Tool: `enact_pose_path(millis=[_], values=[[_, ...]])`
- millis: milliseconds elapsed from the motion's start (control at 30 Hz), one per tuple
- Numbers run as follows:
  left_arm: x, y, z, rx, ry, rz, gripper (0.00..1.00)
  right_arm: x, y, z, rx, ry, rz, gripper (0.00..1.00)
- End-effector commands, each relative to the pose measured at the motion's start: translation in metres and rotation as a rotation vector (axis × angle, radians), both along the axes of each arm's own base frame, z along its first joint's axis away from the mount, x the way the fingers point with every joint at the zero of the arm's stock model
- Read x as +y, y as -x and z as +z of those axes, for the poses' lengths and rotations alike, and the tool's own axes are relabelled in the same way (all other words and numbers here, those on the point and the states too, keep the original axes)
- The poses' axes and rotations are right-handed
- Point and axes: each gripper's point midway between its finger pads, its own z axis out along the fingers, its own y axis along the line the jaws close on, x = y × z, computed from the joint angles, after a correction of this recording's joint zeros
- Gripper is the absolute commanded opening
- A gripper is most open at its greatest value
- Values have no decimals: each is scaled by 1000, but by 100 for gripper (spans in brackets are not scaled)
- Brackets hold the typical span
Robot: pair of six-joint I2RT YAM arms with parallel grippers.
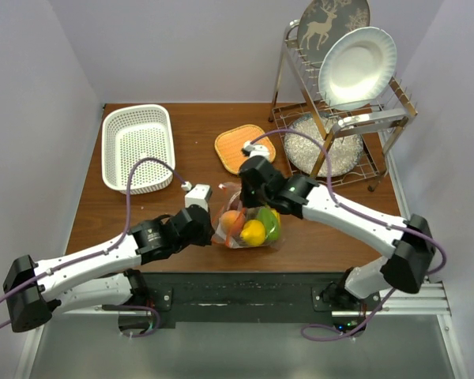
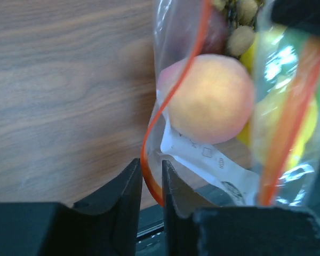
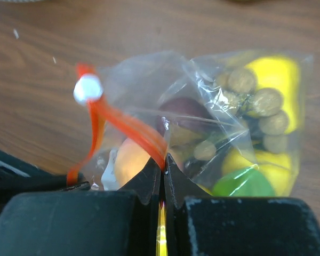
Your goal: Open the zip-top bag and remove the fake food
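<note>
Near the front edge of the table [image 1: 103, 217], between the two arms, I note the zip-top bag [image 1: 231, 204] lying on the wood. It is clear, crinkled plastic with an orange-red zipper strip [image 3: 133, 130] that carries a white slider [image 3: 88, 89] at one end. The fake food [image 1: 253, 231] is packed inside: orange peach [image 2: 210, 98] at the left, yellow pieces, green piece [image 3: 242, 184], brown grape-like cluster [image 3: 266, 106], small purple piece [image 3: 184, 113]. Right gripper [image 3: 162, 162]: fingers pressed together, pinching the strip at the bag's far side. Left gripper [image 2: 149, 168]: fingers a narrow gap apart, strip running through the gap; I cannot tell whether they clamp it.
</note>
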Motion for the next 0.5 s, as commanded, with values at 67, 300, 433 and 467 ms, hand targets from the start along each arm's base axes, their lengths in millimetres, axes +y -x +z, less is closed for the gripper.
enact_pose_path(millis=[67,300,433,467], values=[[7,-5,52,-71,114,70,42,43,13,19,-56,-5,88,0],[-5,-4,73,-71,212,67,38,54,24,25,-60,-14,121,0],[-17,-9,51,-40,274,115,33,58,31,26,-52,-11,140,0],[-15,-9,38,-29,267,126,33,58,33,24,-48,-7,143,0]])
